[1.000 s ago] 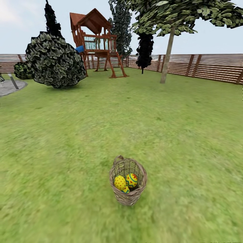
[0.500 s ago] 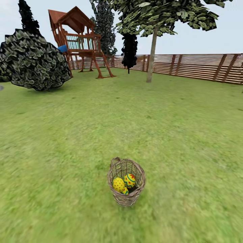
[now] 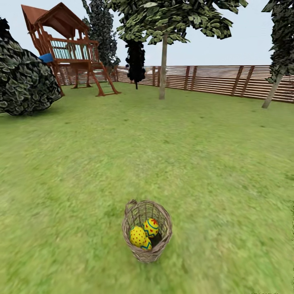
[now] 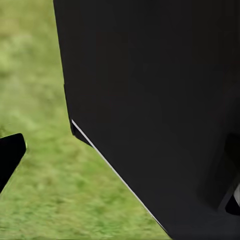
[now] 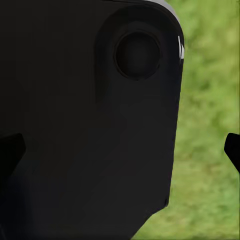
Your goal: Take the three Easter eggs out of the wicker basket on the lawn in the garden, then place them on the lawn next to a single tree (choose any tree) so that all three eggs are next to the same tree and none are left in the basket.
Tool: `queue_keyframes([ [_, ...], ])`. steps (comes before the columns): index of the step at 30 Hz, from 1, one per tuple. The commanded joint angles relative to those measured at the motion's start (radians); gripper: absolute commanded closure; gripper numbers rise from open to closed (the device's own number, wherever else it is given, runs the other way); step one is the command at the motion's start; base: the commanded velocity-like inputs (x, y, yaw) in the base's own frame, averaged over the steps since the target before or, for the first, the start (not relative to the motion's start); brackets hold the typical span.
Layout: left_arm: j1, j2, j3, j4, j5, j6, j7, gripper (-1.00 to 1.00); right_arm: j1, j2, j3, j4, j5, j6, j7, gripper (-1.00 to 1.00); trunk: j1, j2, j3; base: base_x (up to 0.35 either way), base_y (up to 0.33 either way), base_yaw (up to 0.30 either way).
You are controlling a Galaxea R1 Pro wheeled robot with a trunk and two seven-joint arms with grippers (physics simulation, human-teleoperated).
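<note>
The brown wicker basket stands upright on the lawn close in front of me in the head view. Inside it lie three yellow Easter eggs, two with blue zigzags: one dotted, one with a red top, and one half hidden beneath them. A pale straight tree rises far behind, before the fence. My left gripper and right gripper hang over grass, fingertips wide apart, with a dark robot panel behind them and nothing held.
A wooden play set and a large dark bush stand at the far left. A slatted fence closes the back. A second leaning trunk is at the far right. Dark conifers stand near the fence.
The whole head view has swung to the right, so the play set and bush slid left and a second trunk came in. The basket and eggs lie as before.
</note>
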Motion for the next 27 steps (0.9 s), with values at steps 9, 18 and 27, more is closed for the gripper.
queue_keyframes([
  [9, 0.0, 0.0, 0.0, -0.001, 0.0, -0.001, 0.0, -1.0, -0.001, 0.0, -0.001, 0.001, 0.001, -0.005, 0.001, -1.0, 0.0, 0.0, 0.001, 0.246, 0.203, -0.285],
  [18, 0.0, 0.0, 0.0, -0.001, 0.0, -0.001, 0.001, -1.0, -0.001, 0.0, 0.0, 0.001, 0.0, -0.004, 0.001, -1.0, 0.0, 0.0, 0.005, 0.178, 0.135, -0.243],
  [27, 0.001, 0.0, 0.0, -0.001, 0.001, -0.001, 0.001, -1.0, -0.001, 0.003, 0.005, 0.002, 0.002, -0.001, 0.001, -1.0, 0.0, 0.0, 0.005, 0.006, 0.004, -0.014],
])
